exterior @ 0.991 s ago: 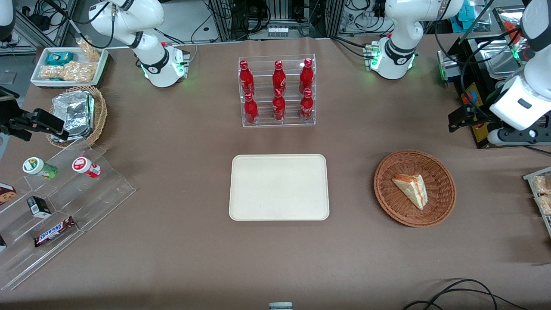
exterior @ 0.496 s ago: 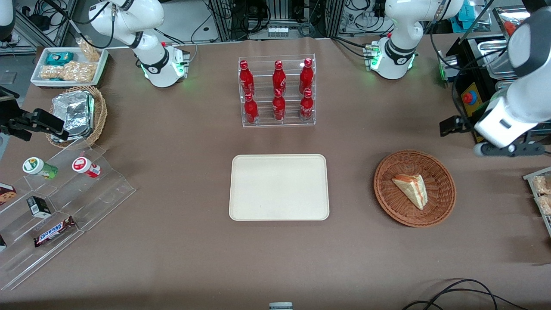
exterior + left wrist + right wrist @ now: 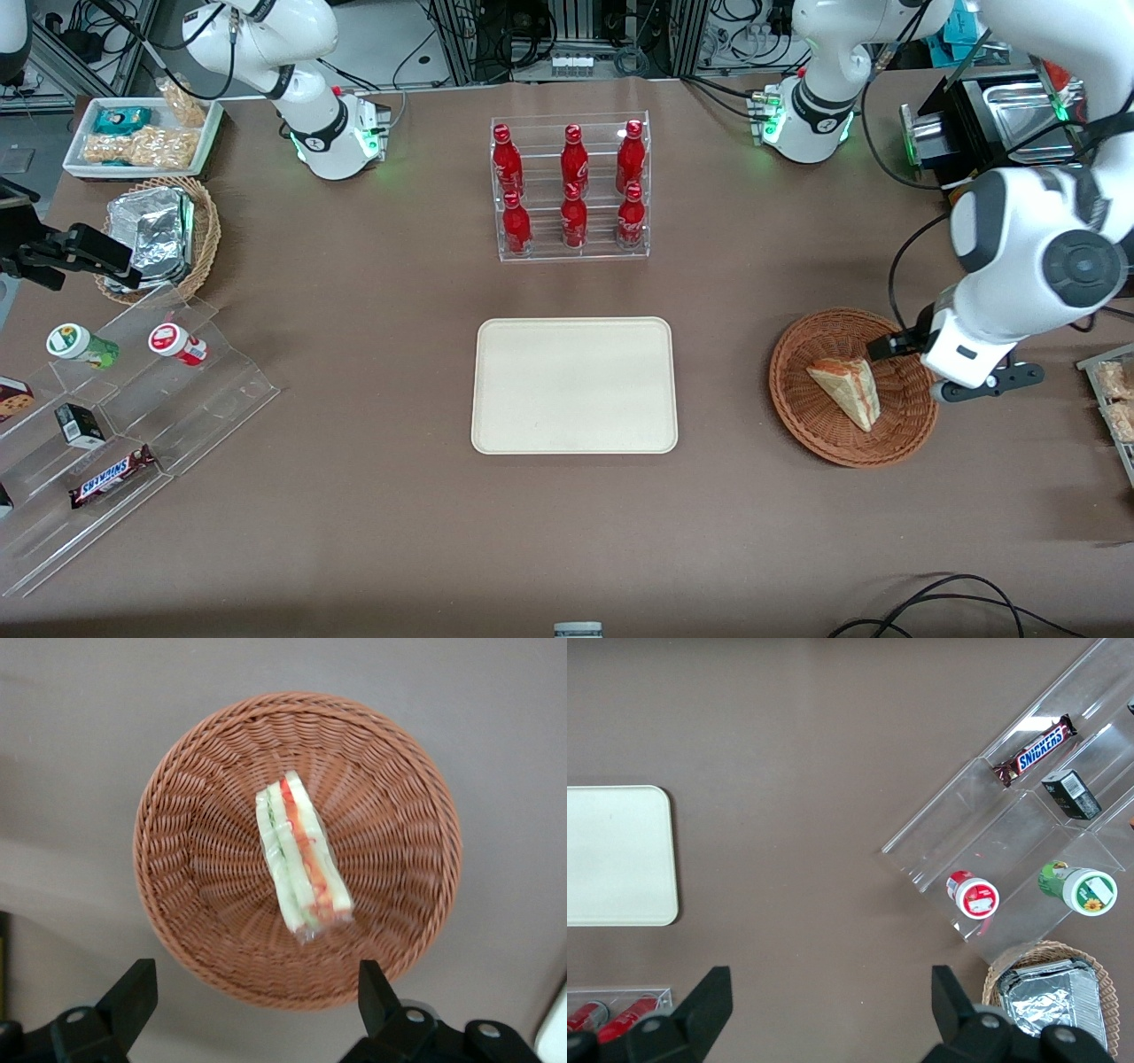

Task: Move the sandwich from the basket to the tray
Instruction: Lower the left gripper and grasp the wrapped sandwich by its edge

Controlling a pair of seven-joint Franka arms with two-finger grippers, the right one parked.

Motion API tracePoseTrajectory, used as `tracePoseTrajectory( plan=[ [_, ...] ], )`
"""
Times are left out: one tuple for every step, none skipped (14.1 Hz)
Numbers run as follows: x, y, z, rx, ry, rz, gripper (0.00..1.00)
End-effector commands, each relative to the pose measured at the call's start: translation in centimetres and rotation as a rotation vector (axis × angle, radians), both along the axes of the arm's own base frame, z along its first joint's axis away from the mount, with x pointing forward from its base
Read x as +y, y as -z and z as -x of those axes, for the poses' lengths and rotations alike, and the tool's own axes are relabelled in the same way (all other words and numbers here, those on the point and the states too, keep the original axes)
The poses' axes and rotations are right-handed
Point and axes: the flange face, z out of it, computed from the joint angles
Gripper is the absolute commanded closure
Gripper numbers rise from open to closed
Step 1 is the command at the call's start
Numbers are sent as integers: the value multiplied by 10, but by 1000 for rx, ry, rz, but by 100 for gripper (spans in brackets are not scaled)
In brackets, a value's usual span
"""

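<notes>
The sandwich (image 3: pixel 849 386), a pale wedge with red and green filling, lies in the round reddish-brown basket (image 3: pixel 797 416). The cream tray (image 3: pixel 574 385) lies flat toward the parked arm's end from the basket, with nothing on it. My left gripper (image 3: pixel 974 383) hangs above the basket's rim, on the side toward the working arm's end of the table. In the left wrist view the gripper (image 3: pixel 255 992) is open wide and holds nothing. It is above the basket (image 3: pixel 177 815) rim, with the sandwich (image 3: pixel 301 855) lying apart from the fingers. The tray also shows in the right wrist view (image 3: pixel 611 859).
A clear rack of red bottles (image 3: pixel 571 186) stands farther from the camera than the tray. A stepped acrylic display with snacks (image 3: pixel 115 399), a tan basket with foil packages (image 3: pixel 164 235) and a white tray of snack bags (image 3: pixel 142 137) lie toward the parked arm's end. A black box (image 3: pixel 974 124) stands at the working arm's end.
My left arm has swung down from beside the black box toward the front camera. The gripper now hangs over the basket's rim. Sandwich, basket and tray have not moved.
</notes>
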Motion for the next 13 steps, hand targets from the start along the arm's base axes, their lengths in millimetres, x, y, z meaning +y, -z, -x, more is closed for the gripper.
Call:
tracePoseTrajectory(
  plan=[
    [-3,18,0,-45,-247,-29,0],
    [-6,27,-3,-57,-319,-30,0],
    [-6,36,-5,-60,-379,-30,0],
    [-7,46,-6,-54,-412,-23,0],
    [-7,54,-7,-57,-428,-19,0],
    [-9,63,-6,-73,-452,-11,0],
    [-9,75,-5,-87,-473,5,0],
    [-9,83,-5,-93,-494,27,0],
    [-11,96,-4,-78,-517,48,0],
    [-11,106,-4,-57,-542,62,0],
    [-11,112,-3,-41,-565,77,6],
    [-11,116,-1,-22,-574,80,39],
    [-12,115,1,-13,-563,78,83]
  ],
)
